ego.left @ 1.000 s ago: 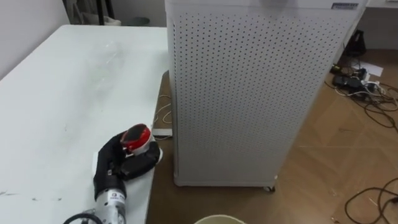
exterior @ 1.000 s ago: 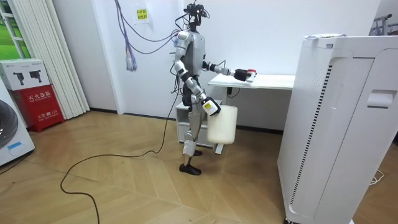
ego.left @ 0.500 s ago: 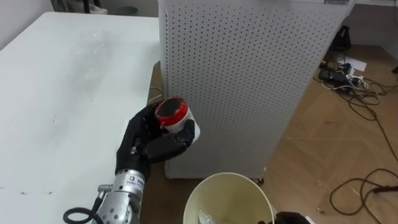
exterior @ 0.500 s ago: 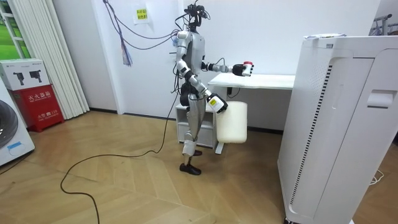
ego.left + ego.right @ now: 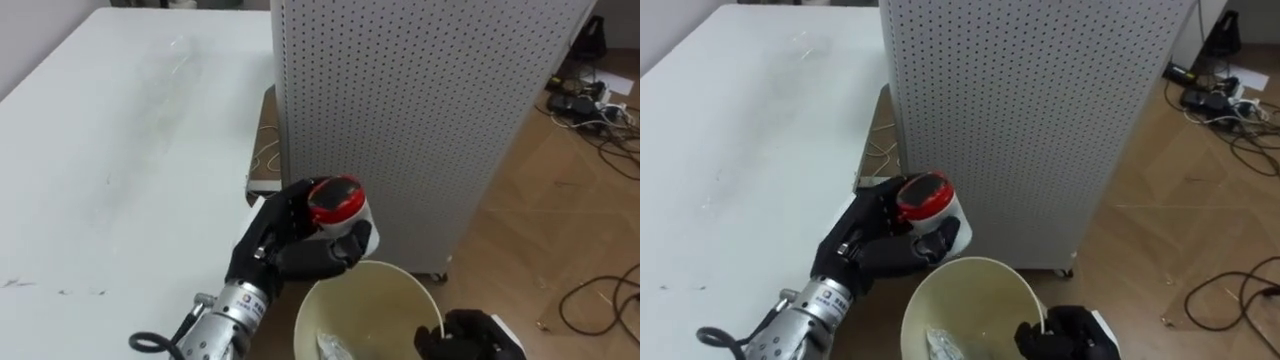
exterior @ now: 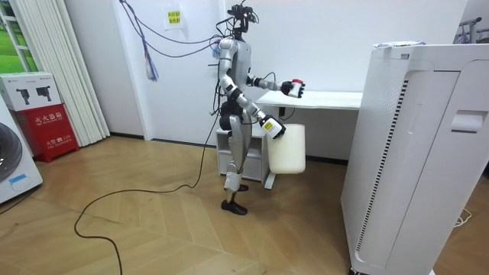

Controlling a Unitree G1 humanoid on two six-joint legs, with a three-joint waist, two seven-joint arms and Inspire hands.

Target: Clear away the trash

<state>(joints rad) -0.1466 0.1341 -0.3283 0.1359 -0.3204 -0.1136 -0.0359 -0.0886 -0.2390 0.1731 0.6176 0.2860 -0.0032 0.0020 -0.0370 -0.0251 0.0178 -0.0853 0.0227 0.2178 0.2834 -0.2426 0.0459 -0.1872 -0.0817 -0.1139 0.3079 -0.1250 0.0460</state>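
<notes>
Up off the desk (image 5: 120, 150) has come my left hand (image 5: 285, 245), and it now hangs past the desk's right edge, with the jar (image 5: 338, 205) carried along in it. The bin (image 5: 400, 275) has risen too, from down by my hip to just under that hand.

Nearest me is the bin's open mouth, pale and round. My right hand (image 5: 475, 335) grips it at the near right of the rim, dark fingers curled over the edge. A crumpled pale scrap (image 5: 335, 348) lies inside, low against the near wall.

Just beyond the bin's far left rim is my left hand, fingers and thumb wrapped round the white jar. Its red lid faces up and stands clear of my fingers. The jar sits above the rim and is not inside the bin.

To my left the white desk runs away from me, its top bare but for faint smudges. Ahead, close by the desk's right edge, stands a tall white perforated cabinet (image 5: 420, 110) on the wooden floor (image 5: 540, 230). Past it, far right, dark cables (image 5: 595, 100) tangle on the floor.

From across the room I am seen standing upright at the desk's end, with the bin held before me.
</notes>
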